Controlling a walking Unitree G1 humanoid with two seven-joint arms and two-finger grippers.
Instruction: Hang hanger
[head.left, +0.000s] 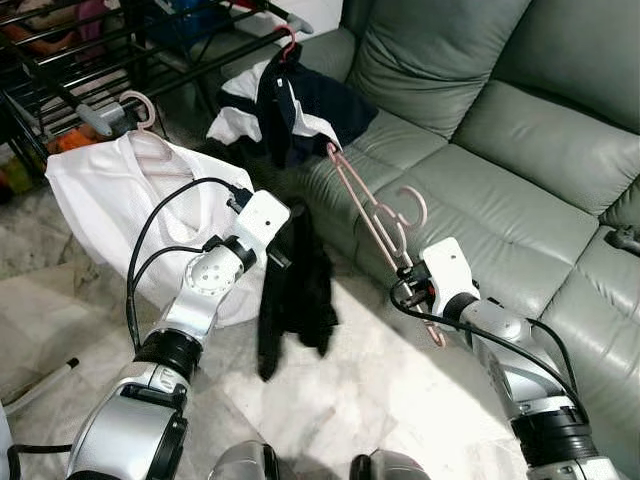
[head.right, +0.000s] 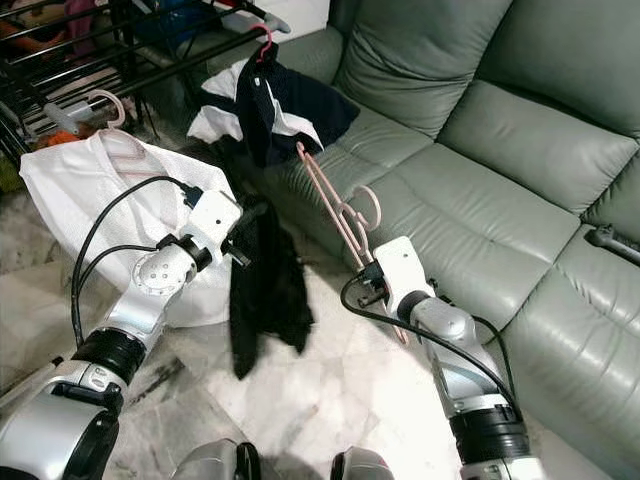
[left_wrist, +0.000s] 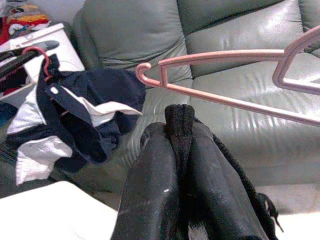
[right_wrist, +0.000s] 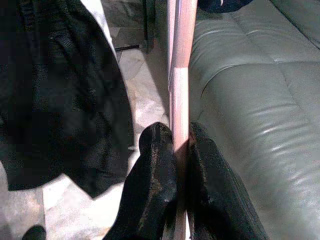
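Observation:
My right gripper is shut on a pink plastic hanger, held tilted in front of the grey sofa; the bar is clamped between its fingers in the right wrist view. To its left, my left gripper is shut on a black garment, which hangs limp toward the floor. In the left wrist view the black cloth is pinched between the fingers, with the pink hanger just beyond it. Hanger and garment are close but apart.
A grey leather sofa fills the right. A navy and white garment on a red hanger hangs from a black drying rack at the back left. A white shirt on a pink hanger hangs below it. The floor is marble.

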